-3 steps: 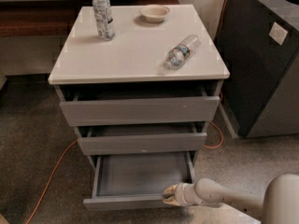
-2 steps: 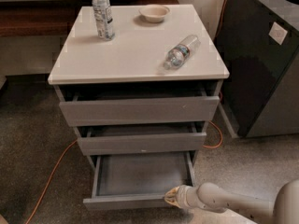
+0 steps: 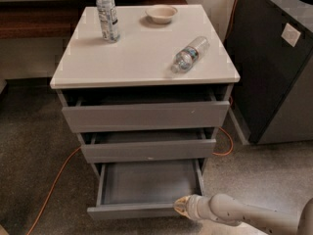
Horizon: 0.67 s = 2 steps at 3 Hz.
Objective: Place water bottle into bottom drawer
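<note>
**Water bottle (image 3: 190, 55) not yet picked up, bottom drawer (image 3: 132, 211) open**

My tool (image 3: 180, 205) sits low at 5 o'clock in the view, at the front right corner of the bottom drawer. It is clenched, and I see nothing carried in it. The drawer is pulled out, its grey inside showing. At 12 o'clock from the tool, the water bottle lies on its side on the table (image 3: 137, 53), near the right edge. I judge the opening done, with pick-up and placing left. The arm is cut off at 4 o'clock, and contact between tool and drawer front is hard to make out.
</note>
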### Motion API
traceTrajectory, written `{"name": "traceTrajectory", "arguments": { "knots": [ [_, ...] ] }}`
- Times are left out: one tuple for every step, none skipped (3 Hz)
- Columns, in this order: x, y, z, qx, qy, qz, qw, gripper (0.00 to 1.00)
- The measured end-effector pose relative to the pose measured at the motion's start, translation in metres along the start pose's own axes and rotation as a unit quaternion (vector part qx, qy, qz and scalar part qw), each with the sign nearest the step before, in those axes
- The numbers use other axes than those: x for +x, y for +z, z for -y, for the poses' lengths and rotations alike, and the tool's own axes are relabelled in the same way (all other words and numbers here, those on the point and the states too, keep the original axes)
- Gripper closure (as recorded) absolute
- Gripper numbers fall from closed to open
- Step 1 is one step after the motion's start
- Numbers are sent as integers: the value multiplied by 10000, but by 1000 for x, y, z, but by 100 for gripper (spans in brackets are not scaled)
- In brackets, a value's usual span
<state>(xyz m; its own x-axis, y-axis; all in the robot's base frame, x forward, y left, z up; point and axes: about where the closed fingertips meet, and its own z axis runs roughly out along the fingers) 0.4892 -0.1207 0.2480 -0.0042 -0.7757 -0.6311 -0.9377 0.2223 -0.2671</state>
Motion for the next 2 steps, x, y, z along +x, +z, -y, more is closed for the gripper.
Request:
{"name": "traceTrajectory", "arguments": {
  "knots": [
    [-5,-5,9,-9,-26,9,10000,100],
    [-4,4,27,-127,-58,-6,9999,100]
  ]
}}
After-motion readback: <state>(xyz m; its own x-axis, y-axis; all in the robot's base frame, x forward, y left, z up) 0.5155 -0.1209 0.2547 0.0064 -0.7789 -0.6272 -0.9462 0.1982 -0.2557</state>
